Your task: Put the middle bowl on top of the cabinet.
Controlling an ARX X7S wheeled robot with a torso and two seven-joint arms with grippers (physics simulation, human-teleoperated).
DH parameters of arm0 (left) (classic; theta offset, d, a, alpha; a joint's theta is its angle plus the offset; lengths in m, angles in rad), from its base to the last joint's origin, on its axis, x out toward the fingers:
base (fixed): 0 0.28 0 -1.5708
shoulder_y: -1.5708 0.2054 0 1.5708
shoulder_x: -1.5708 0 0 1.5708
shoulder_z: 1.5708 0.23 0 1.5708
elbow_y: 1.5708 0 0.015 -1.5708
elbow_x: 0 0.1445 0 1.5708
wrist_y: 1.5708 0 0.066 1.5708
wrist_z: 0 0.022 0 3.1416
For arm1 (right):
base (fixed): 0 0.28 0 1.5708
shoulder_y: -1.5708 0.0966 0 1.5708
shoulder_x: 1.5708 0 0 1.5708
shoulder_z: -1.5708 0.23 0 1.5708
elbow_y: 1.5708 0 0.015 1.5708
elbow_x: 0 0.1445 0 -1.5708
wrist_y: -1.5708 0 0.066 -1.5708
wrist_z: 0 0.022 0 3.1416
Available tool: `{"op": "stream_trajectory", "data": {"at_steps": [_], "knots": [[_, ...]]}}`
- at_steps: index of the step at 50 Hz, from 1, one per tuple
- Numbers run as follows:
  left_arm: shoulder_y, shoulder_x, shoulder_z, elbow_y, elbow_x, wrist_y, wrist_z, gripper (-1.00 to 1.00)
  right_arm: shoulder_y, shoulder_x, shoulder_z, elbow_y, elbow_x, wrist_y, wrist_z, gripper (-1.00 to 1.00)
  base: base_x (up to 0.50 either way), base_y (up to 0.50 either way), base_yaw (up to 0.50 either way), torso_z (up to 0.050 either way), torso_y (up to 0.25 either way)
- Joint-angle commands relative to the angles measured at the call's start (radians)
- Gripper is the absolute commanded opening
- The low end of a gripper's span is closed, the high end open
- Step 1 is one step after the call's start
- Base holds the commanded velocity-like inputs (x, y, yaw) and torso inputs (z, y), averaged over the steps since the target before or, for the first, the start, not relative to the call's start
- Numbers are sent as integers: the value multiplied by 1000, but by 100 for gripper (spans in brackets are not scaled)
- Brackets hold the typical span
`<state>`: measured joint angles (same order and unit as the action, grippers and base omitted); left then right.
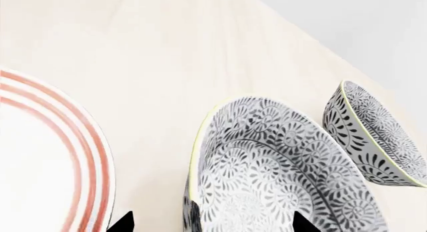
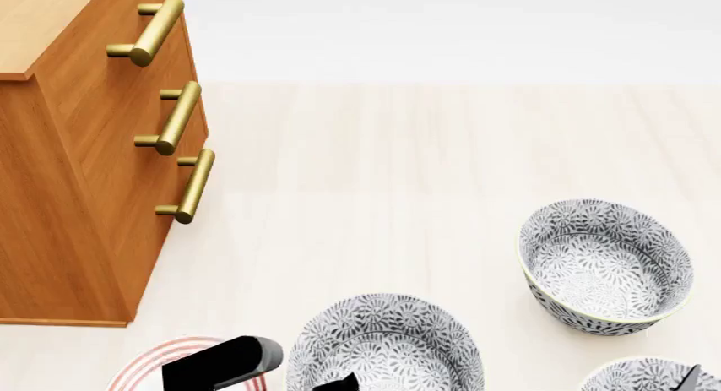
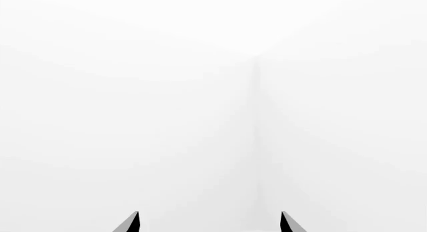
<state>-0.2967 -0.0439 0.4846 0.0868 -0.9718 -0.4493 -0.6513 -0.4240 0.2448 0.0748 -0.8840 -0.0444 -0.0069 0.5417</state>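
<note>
The middle bowl (image 2: 383,350), deep with a grey-and-white leafy pattern, sits on the pale table near the front, closest to the cabinet (image 2: 79,180). My left gripper (image 1: 213,224) is open and straddles this bowl's (image 1: 267,177) near wall. One fingertip is over the bowl's inside and the other is outside it, on the plate's side. In the head view the dark body of the left gripper (image 2: 338,382) shows over the plate, and a dark tip at the bowl's rim. The right gripper (image 3: 209,222) is open and faces blank white, with nothing between its fingers.
A second patterned bowl (image 2: 605,264) stands farther right, and a third (image 2: 647,376) is cut off at the bottom right corner. A white plate with red rings (image 1: 47,157) lies beside the left gripper. The cabinet has brass handles (image 2: 181,116) facing the table (image 2: 394,171).
</note>
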Motion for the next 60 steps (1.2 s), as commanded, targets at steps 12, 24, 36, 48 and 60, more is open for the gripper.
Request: {"op": "stream_trajectory", "data": {"at_steps": [12, 24, 36, 48, 60], "knots": [[-4, -8, 44, -35, -80, 18, 35, 100, 14, 8, -26, 0, -14, 10, 6, 100, 0, 0, 0, 0, 0], [-9, 0, 33, -65, -157, 56, 93, -100, 11, 15, -29, -5, -16, 7, 10, 100, 0, 0, 0, 0, 0], [26, -40, 77, 100, 48, 231, 97, -100, 18, 20, -37, 2, -16, 8, 14, 100, 0, 0, 0, 5, 1], [20, -79, 121, 218, 198, 281, 41, -100, 21, 24, -41, 1, -17, 6, 19, 100, 0, 0, 0, 50, 0], [-11, -136, 174, 386, 429, 306, -40, -100, 31, 26, -51, -1, -24, 11, 25, 100, 0, 0, 0, 50, 0]]}}
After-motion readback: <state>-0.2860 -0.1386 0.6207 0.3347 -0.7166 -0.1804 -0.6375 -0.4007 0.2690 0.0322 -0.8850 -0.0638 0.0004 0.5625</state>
